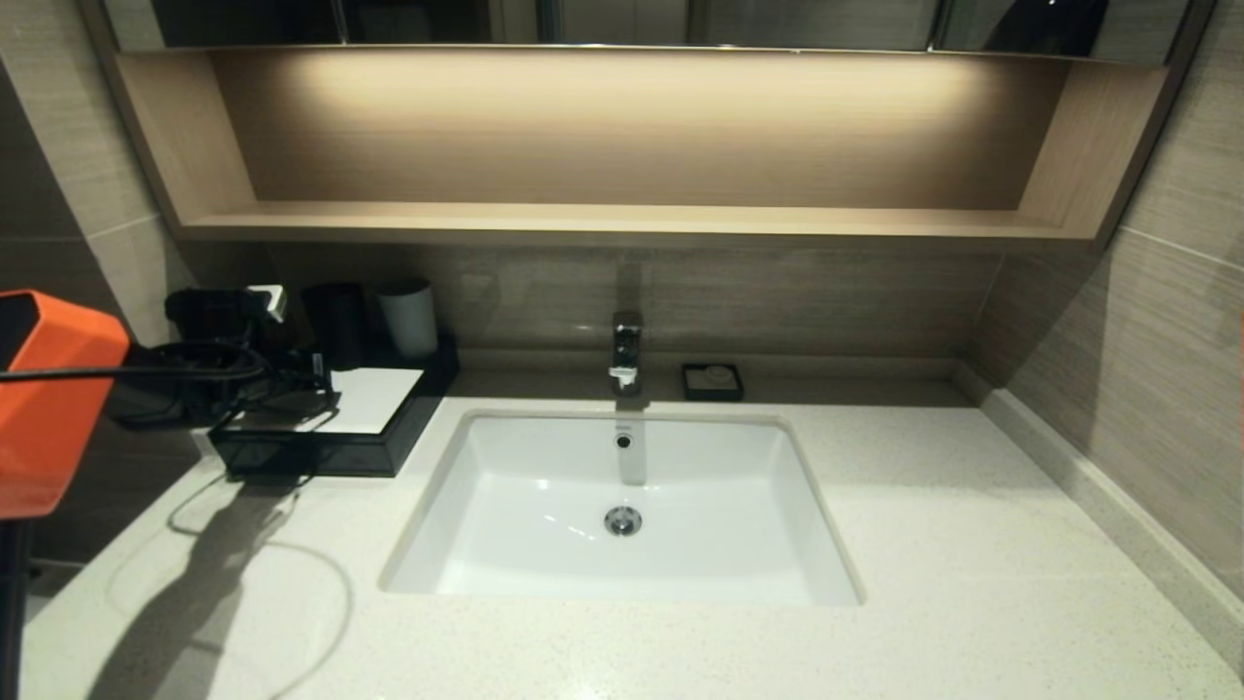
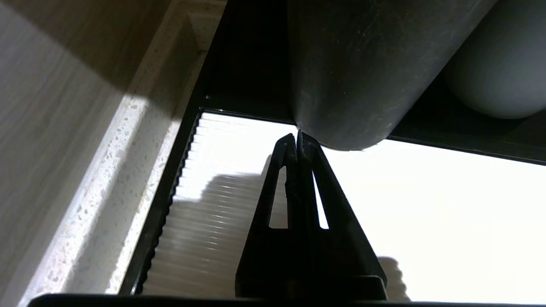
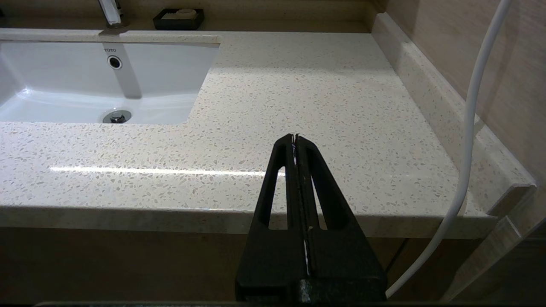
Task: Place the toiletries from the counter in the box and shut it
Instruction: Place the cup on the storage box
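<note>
Fingers pressed together, the left gripper (image 2: 297, 137) hovers over the box (image 2: 426, 221); the head view also shows it there.

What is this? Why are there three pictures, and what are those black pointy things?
It is a robot with two arms, working at a bathroom counter. The big picture comes from a camera on its head, looking down at the white basin and the tap. The other two come from little cameras on its wrists.

The black pointy things are its grippers, like fingers. The left gripper is pinched shut with nothing in it, hanging over the white top of the black box, right by a dark cup and a white cup. The right gripper is shut too, holding nothing, waiting in front of the counter's edge.

A small soap dish sits by the wall. I can't see any toiletries lying on the counter.
</note>
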`<state>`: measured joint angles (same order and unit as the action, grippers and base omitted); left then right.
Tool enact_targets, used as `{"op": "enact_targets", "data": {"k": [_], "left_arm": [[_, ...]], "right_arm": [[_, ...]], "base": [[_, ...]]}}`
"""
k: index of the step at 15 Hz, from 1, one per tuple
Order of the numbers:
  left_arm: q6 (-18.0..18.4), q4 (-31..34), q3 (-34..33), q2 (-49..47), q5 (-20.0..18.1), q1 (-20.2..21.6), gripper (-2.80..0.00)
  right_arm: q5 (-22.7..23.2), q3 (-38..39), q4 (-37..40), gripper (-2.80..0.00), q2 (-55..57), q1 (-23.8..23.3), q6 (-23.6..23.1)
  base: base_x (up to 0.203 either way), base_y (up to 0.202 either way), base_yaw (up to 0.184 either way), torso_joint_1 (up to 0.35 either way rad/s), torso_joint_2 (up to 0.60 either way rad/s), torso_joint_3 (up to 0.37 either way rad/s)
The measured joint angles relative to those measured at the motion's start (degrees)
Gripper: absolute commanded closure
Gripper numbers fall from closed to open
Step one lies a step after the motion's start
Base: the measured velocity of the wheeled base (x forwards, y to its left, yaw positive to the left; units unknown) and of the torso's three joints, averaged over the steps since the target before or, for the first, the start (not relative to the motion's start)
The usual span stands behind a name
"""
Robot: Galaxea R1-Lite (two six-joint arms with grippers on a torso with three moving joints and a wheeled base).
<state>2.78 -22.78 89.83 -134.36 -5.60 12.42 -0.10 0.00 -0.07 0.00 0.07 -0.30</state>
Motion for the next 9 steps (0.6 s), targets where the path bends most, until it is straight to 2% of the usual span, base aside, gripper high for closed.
{"op": "enact_targets", "data": {"k": [9], "left_arm": [[-1.9, -0.1, 0.5, -0.3, -0.5, -1.7, 0.00]], "right_arm": [[0.0, 0.0, 0.0, 0.00, 0.0, 0.0, 0.0]], "base": [[0.000, 0.000, 0.000, 0.000, 0.00, 0.000]]}}
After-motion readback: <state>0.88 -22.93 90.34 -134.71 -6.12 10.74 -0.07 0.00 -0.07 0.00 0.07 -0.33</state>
